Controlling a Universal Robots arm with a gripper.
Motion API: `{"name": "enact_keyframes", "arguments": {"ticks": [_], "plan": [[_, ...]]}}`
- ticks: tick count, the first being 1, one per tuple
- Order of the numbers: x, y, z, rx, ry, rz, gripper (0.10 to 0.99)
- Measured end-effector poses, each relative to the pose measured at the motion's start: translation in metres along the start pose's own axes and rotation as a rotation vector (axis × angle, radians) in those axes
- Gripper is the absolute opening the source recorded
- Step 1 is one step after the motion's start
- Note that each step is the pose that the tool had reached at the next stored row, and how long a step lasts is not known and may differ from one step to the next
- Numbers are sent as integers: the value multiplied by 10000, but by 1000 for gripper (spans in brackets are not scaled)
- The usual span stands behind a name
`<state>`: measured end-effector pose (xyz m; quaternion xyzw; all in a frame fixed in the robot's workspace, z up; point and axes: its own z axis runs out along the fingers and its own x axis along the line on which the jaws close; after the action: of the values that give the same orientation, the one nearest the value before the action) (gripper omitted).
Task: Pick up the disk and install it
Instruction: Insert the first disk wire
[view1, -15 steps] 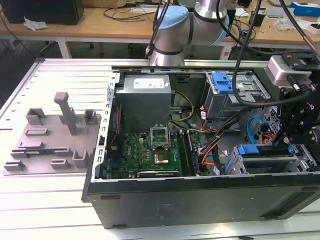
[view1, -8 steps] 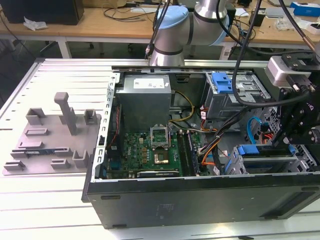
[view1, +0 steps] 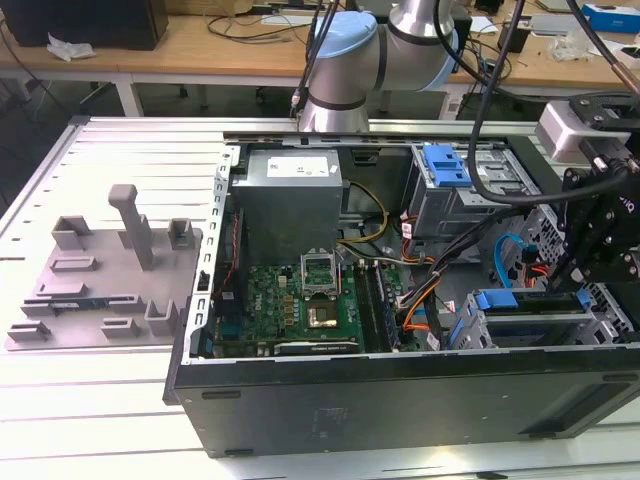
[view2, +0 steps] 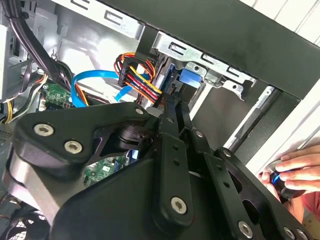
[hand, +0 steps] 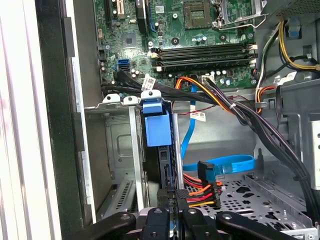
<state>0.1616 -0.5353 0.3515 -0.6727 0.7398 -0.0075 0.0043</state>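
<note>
The disk (hand: 156, 125) stands edge-on in the lower drive cage (hand: 117, 150) of the open computer case, its blue bracket tab at the cage mouth. In the first wrist view my gripper (hand: 172, 194) has its black fingers close together on the disk's thin edge. The second wrist view shows the gripper (view2: 172, 102) reaching down beside the blue tab of the disk (view2: 190, 77). In the exterior view the disk (view1: 515, 300) lies in the bay at the case's right, with the gripper (view1: 578, 285) just above its right end.
A coloured power cable bundle (hand: 205, 189) and a blue data cable (hand: 220, 162) lie close beside the fingers. The motherboard (view1: 300, 305), the grey power supply (view1: 290, 200) and an upper cage with a blue bracket (view1: 445, 165) fill the case. A person's hand (view2: 295, 172) rests outside the case wall.
</note>
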Motion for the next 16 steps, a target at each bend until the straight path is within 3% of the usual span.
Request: {"name": "enact_keyframes", "arguments": {"ticks": [16], "plan": [[-16, 2, 19, 0, 2, 0, 169]]}}
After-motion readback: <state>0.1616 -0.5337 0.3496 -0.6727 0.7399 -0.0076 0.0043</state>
